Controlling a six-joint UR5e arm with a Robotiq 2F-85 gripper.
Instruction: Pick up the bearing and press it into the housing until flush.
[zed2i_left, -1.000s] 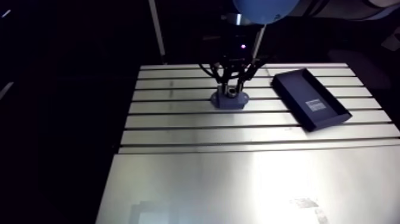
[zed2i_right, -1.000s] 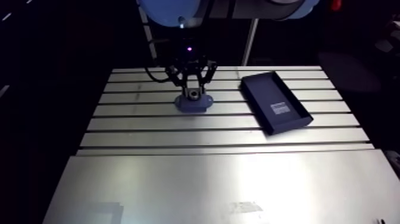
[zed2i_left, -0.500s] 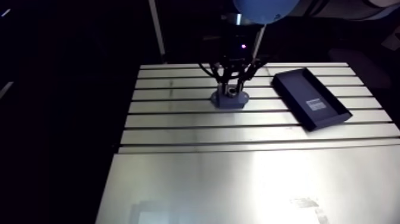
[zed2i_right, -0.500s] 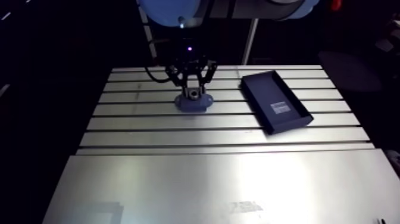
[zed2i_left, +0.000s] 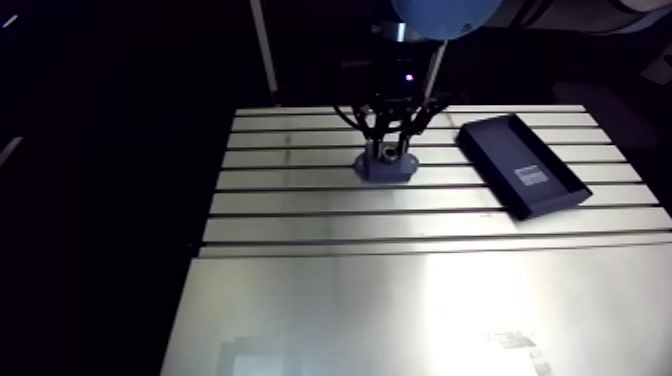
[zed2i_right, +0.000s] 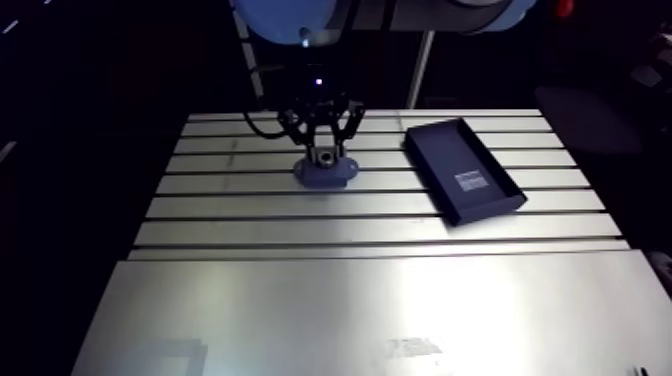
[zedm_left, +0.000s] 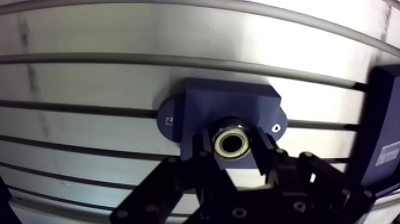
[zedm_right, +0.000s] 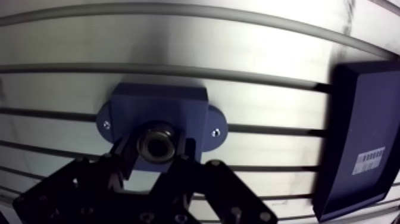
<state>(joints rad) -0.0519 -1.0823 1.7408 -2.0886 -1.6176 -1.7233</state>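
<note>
The steel bearing (zedm_left: 231, 143) sat at the middle of the blue housing (zedm_left: 226, 104), whether flush we could not tell, clamped by the gripper (zedm_left: 233, 149) with a finger on either side, the housing resting on the slotted table (zed2i_left: 400, 300), a dark tray (zed2i_left: 520, 165) lying apart beside it.

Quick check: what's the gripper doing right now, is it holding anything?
Gripper: closed on the bearing, one finger on each side of it, at the blue housing.
</note>
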